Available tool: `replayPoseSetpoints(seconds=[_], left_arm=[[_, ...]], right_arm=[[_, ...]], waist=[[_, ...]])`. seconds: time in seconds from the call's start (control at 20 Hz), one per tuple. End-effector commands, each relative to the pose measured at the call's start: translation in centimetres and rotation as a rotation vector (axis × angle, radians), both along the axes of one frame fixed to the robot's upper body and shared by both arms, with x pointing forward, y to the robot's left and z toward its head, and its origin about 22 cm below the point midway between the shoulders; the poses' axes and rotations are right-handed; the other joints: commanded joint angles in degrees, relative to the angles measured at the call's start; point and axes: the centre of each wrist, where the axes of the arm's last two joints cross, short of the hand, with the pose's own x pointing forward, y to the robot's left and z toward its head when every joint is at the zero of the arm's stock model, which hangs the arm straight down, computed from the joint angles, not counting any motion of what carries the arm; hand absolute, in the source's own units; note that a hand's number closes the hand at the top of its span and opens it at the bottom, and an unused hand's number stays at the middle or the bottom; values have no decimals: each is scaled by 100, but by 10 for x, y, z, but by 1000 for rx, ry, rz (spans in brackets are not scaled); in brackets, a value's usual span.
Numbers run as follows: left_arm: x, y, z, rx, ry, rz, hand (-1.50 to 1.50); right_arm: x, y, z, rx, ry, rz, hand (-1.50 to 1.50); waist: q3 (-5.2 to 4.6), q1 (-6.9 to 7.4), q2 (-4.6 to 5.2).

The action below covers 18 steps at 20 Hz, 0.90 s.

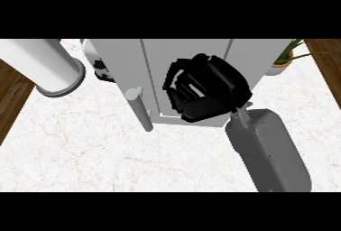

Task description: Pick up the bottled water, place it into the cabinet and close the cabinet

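Observation:
The white cabinet (126,58) stands at the back middle of the counter, and its door looks closed, with a grey bar handle (141,110) jutting from its front. My right hand (206,88) lies against the door front to the right of the handle, fingers relaxed and slightly bent, with nothing visible in them. No bottled water shows anywhere; the cabinet and my hand may hide it. My left hand is out of the picture.
A large white cylinder (47,63) stands at the back left. A potted plant (283,61) sits at the back right beside the cabinet. A small black-and-white object (101,70) peeks out behind the cabinet's left side. Marble counter (86,153) spreads in front.

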Motion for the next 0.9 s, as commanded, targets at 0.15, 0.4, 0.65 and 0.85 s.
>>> replayPoseSetpoints(seconds=[0.15,0.4,0.65,0.85], left_arm=[[-5,7,5,-2,7,-3,-150],[-7,14,-10,-14,-1,-36,-150],[2,1,4,-17,13,-68,-150],[-3,4,2,-27,25,-63,-150]], right_arm=[[40,7,-9,-20,23,6,150],[42,30,3,-47,8,30,150],[48,37,20,-3,39,99,150],[45,35,15,-1,49,110,150]], waist=[[-1,32,83],[-9,78,82],[-3,171,132],[-6,133,97]])
